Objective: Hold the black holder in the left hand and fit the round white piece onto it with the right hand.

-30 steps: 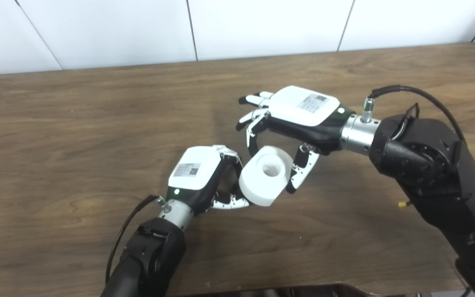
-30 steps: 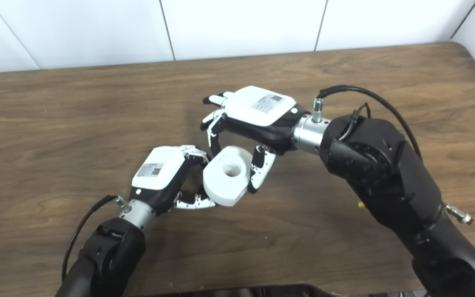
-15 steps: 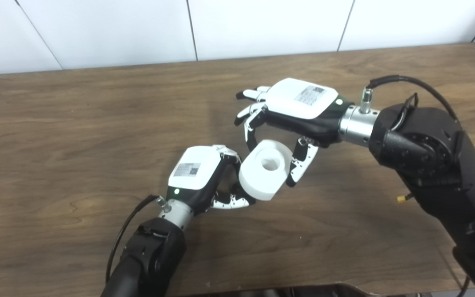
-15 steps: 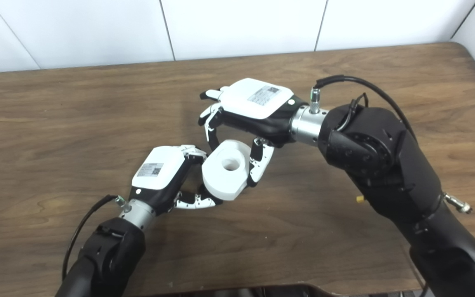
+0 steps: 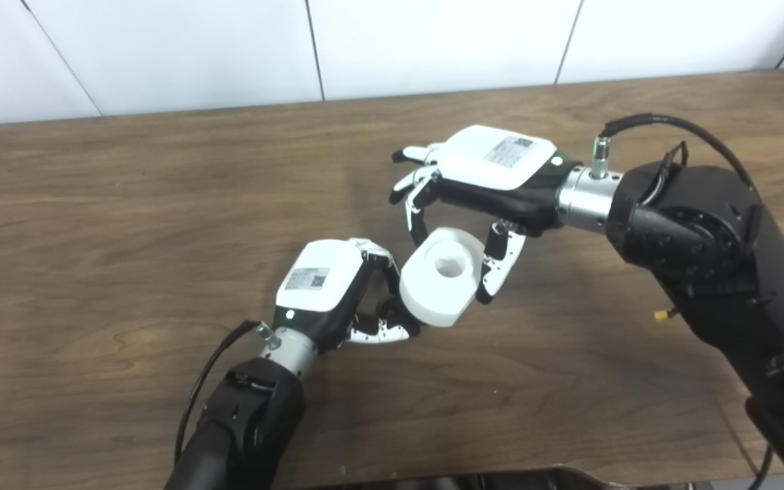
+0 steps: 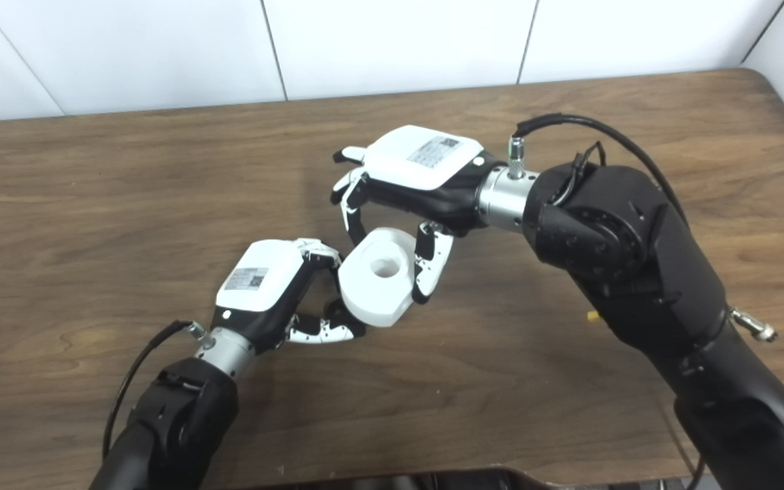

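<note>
Fingers and thumb of the right hand [image 5: 480,194] were curled down on either side of the round white piece [image 5: 441,275], gripping it just above the wooden table [image 5: 126,204]. Left hand [image 5: 337,289] pressed against the piece's near side, fingers wrapped around something dark, mostly hidden.
</note>
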Controlling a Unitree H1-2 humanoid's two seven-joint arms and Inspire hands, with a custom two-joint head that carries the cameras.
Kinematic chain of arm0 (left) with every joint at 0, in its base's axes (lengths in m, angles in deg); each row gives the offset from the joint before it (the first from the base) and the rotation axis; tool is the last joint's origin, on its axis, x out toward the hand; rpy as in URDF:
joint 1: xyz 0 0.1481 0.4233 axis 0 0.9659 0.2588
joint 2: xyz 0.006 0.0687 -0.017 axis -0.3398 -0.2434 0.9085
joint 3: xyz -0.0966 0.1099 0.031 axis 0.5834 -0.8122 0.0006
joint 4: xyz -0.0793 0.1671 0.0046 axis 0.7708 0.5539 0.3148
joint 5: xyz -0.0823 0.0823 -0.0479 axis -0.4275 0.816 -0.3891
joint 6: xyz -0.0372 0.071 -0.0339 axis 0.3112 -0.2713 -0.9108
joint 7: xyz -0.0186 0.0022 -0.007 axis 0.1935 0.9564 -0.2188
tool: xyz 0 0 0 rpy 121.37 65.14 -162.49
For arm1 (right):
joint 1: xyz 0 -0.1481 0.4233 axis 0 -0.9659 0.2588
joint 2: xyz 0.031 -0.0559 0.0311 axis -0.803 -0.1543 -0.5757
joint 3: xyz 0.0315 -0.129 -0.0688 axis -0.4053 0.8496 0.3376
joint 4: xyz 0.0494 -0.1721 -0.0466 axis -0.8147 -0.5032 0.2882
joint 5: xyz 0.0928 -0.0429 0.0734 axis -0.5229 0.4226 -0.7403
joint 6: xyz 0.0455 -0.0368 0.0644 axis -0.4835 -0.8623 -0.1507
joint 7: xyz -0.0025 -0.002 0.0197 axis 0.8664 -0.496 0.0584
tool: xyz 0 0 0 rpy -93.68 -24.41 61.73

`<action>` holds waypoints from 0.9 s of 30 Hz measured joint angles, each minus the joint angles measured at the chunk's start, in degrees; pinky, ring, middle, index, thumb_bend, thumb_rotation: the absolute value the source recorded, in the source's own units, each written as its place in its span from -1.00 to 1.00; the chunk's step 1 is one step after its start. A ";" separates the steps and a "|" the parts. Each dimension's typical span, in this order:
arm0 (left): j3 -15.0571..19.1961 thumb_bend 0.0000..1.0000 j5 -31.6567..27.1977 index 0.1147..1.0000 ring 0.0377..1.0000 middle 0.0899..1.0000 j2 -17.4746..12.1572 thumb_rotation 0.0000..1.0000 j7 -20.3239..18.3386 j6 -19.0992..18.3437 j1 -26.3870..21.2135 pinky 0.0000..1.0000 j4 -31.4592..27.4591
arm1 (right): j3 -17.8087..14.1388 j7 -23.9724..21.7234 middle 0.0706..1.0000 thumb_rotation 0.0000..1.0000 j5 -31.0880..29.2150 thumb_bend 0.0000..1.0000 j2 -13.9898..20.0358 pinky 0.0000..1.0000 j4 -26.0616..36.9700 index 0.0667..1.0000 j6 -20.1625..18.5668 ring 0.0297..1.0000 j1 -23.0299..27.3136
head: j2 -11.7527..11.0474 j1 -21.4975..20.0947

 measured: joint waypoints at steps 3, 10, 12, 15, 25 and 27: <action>0.20 0.04 -0.62 -0.16 0.60 0.38 -0.08 -0.90 0.00 0.01 -0.07 0.50 0.00 | 0.01 0.00 0.64 -0.74 0.30 0.05 0.00 0.82 0.00 -0.11 0.16 0.95 -0.03 | -0.08 0.09; 0.23 0.04 -0.63 -0.16 0.59 0.38 -0.12 -0.90 0.00 0.02 -0.06 0.49 -0.02 | 0.13 0.05 0.65 -0.74 1.13 0.05 -0.08 0.91 -0.10 -0.11 0.74 0.96 -0.13 | -0.09 0.17; 0.22 0.04 -0.62 -0.16 0.58 0.39 -0.11 -0.90 0.00 0.01 -0.07 0.47 -0.02 | 0.16 0.09 0.65 -0.74 1.36 0.05 -0.14 0.92 -0.21 -0.11 0.84 0.95 -0.13 | -0.17 0.17; 0.27 0.04 -0.60 -0.16 0.58 0.38 -0.13 -0.90 -0.01 0.01 -0.09 0.47 -0.08 | 0.16 0.15 0.65 -0.74 1.62 0.05 -0.29 0.93 -0.23 -0.11 1.06 0.94 -0.13 | -0.17 0.17; 0.29 0.04 -0.57 -0.16 0.58 0.39 -0.13 -0.90 -0.35 -0.04 -0.11 0.50 -0.19 | 0.23 1.94 0.63 -0.74 2.22 0.05 -1.19 0.89 -0.99 -0.11 3.04 0.96 -1.14 | -0.09 0.35; 0.29 0.04 -0.57 -0.16 0.58 0.39 -0.12 -0.90 -0.41 -0.05 -0.11 0.50 -0.20 | 0.23 2.48 0.62 -0.73 2.22 0.05 -1.32 0.89 -1.69 -0.11 3.29 0.97 -1.32 | -0.09 0.52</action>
